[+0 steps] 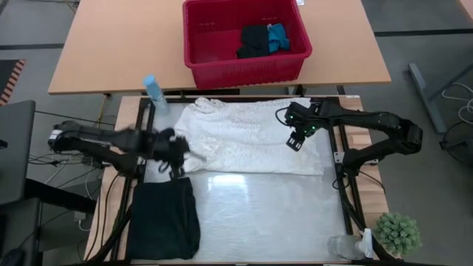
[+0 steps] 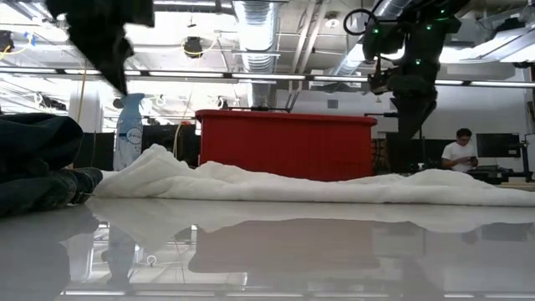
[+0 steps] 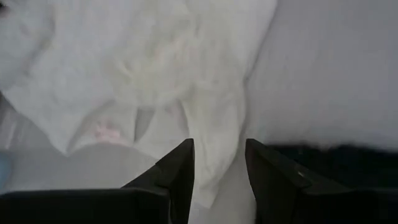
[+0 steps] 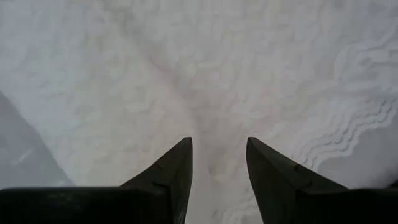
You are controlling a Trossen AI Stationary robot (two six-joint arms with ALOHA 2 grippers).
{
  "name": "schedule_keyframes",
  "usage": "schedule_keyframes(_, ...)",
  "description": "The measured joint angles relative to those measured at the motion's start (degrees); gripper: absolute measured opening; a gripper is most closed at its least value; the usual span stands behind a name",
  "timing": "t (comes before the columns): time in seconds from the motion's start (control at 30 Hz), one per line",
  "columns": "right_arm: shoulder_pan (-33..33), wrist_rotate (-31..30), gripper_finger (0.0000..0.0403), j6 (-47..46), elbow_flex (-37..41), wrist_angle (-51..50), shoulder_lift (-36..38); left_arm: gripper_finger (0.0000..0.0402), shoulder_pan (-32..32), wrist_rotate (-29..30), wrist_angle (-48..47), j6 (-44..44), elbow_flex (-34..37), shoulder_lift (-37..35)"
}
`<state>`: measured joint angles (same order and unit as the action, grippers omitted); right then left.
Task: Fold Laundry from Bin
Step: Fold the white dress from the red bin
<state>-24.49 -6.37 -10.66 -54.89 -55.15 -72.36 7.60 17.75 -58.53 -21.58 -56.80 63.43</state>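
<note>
The white crinkled garment [image 1: 251,137] lies spread flat over the far half of the table. A folded black garment [image 1: 164,218] rests on the near left. The red bin [image 1: 244,41] stands on a wooden table beyond, with black and bright blue laundry [image 1: 262,41] inside. My left gripper [image 1: 179,154] hovers open over the white garment's left edge [image 3: 205,155], nothing between its fingers. My right gripper [image 1: 295,140] hangs open above the garment's right part [image 4: 217,93], clear of the cloth in the low view [image 2: 411,125].
A pale blue spray bottle [image 1: 154,92] stands at the far left corner. A small green plant [image 1: 397,233] and a clear bottle [image 1: 347,246] sit at the near right. The table's near middle [image 1: 266,214] is bare and shiny. A person [image 2: 460,155] sits far behind.
</note>
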Motion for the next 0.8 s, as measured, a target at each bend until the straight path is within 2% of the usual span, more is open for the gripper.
schedule_keyframes(0.17,-0.01,0.17,0.0175,0.02,0.0,2.68,0.0,0.0133,6.45,4.46,1.7,-5.05,6.29,2.63)
schedule_keyframes(0.3,-0.01,0.22,0.0175,0.02,0.0,3.55,-0.02,0.0133,8.61,3.78,8.76,-4.46,9.95,3.36)
schedule_keyframes(0.4,0.0,0.24,0.0175,0.02,0.0,3.48,-0.02,0.0133,9.35,3.31,12.94,-4.21,12.62,3.35)
schedule_keyframes(0.8,0.02,0.26,0.0175,-0.01,0.0,3.63,-0.04,0.0132,9.22,2.95,19.21,-3.1,18.8,4.35)
